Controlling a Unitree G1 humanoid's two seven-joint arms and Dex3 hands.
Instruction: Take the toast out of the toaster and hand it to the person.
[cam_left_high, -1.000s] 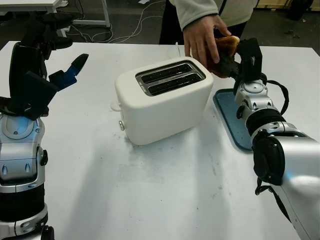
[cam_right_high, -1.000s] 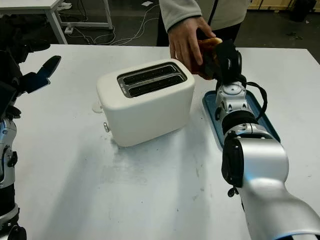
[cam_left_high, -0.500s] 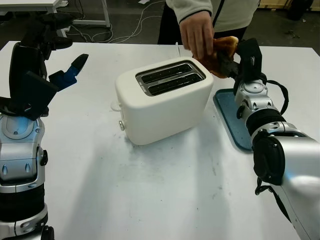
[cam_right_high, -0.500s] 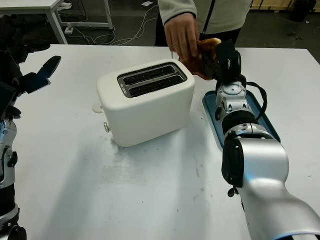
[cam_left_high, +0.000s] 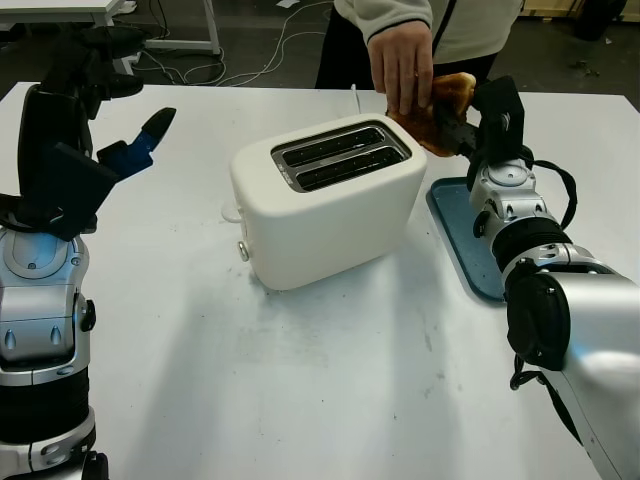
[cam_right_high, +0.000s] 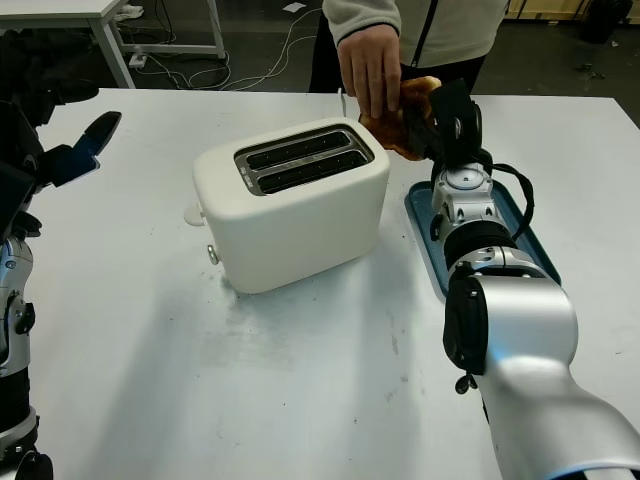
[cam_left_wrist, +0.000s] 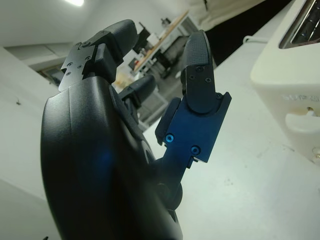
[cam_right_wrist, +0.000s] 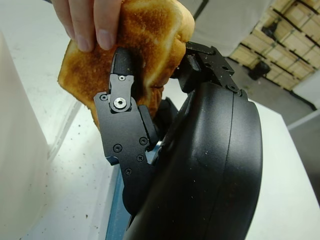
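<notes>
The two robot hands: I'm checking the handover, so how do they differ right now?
The right hand is shut on the toast, raised behind the toaster, where a person's hand grips the slice too. The left hand is open, holding nothing, parked across the table. Both are black.

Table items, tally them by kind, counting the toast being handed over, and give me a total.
Toaster: 1
Toast: 1, gripped by the right hand, with the person's hand on it
Blue tray: 1
Total: 3
</notes>
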